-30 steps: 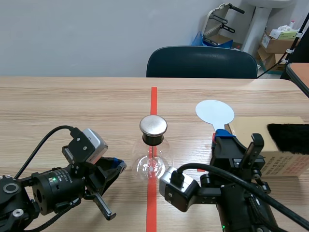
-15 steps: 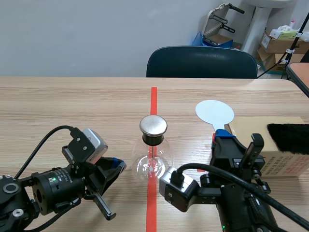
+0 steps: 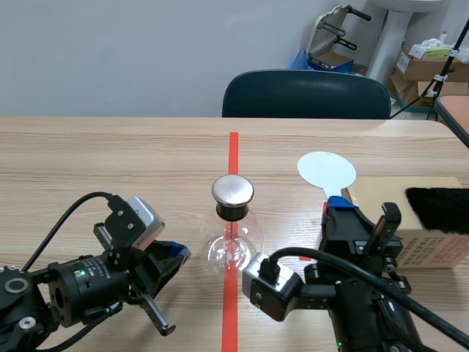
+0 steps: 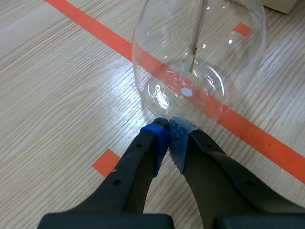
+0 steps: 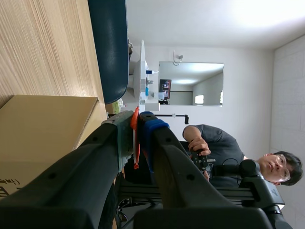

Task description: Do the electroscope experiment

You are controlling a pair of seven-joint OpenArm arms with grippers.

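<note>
A pale wooden table (image 3: 110, 161) with an orange-red tape line down its middle, a dark blue chair (image 3: 306, 94) behind it at the frame's upper centre: the glass electroscope flask (image 3: 233, 242) stands on the line at the centre of the frame, topped by its metal cap (image 3: 233, 191). The left gripper (image 4: 167, 126), low at the lower left, has its blue pads pressed together on nothing, the tips right at the flask's base; contact cannot be confirmed. The right gripper (image 5: 137, 119), at the lower right, is clamped on the thin orange handle (image 5: 136, 143) of a white disc paddle (image 3: 326, 170), held up right of centre. A cardboard box (image 3: 440, 249) at the right edge carries a black fur piece (image 3: 440, 209). The flask looks light, thin-walled and slippery (a nudge could tip or crack it), so it is probably best left standing, or steadied low on the bulb. The paddle appears stiff and light and is sensibly gripped by its handle, leaving the disc free to meet the cap.
</note>
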